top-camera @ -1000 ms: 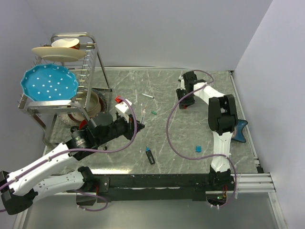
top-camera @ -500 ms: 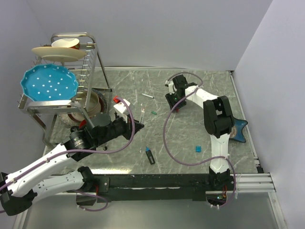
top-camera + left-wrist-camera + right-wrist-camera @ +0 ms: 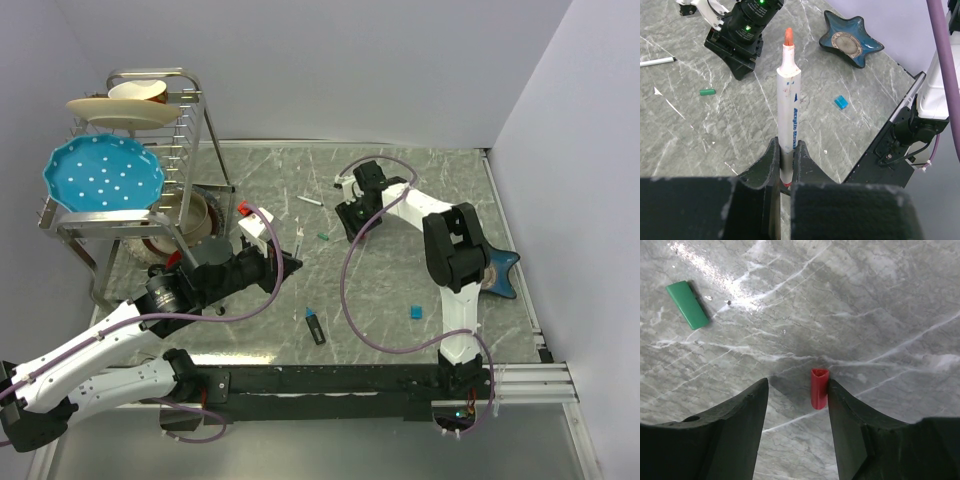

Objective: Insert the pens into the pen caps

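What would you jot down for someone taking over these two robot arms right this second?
Left gripper: shut on an uncapped red-tipped pen, held upright.
Right gripper: open, red cap between its fingers, against one.
Green cap and blue cap lie loose on the table; so do a thin white pen and the black pen.
Done: no capping seen. Left: mate red pen with red cap, then the rest.

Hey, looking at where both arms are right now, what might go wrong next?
The red cap sits off-centre, right beside one finger of the open right tool; closing may tip or flick it away instead of gripping it squarely. The left tool pinches the red-tipped pen only near its rear end, so pushing into a cap could make it pivot or slip.
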Controlling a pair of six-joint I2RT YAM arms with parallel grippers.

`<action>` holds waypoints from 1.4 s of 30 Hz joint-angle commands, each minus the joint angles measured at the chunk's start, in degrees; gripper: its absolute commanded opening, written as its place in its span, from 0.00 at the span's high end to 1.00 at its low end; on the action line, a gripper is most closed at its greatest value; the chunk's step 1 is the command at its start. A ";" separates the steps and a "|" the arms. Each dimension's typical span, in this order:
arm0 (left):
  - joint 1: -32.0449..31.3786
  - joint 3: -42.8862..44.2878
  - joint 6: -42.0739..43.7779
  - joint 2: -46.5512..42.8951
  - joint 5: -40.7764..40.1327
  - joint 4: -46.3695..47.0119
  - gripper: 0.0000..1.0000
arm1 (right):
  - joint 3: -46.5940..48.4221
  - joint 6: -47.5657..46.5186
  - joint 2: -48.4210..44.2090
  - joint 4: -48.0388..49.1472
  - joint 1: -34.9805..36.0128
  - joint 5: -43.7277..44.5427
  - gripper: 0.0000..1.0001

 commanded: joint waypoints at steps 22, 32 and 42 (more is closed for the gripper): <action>-0.21 0.20 0.75 -0.41 1.41 1.46 0.99 | 2.77 4.25 1.02 0.69 2.56 -2.41 0.43; -0.30 0.29 0.75 -0.50 1.32 1.46 0.99 | 1.36 5.12 0.23 0.16 3.10 -1.28 0.43; -0.21 0.29 0.66 -0.50 1.67 1.46 0.99 | -4.62 9.87 -4.16 0.43 3.10 3.29 0.44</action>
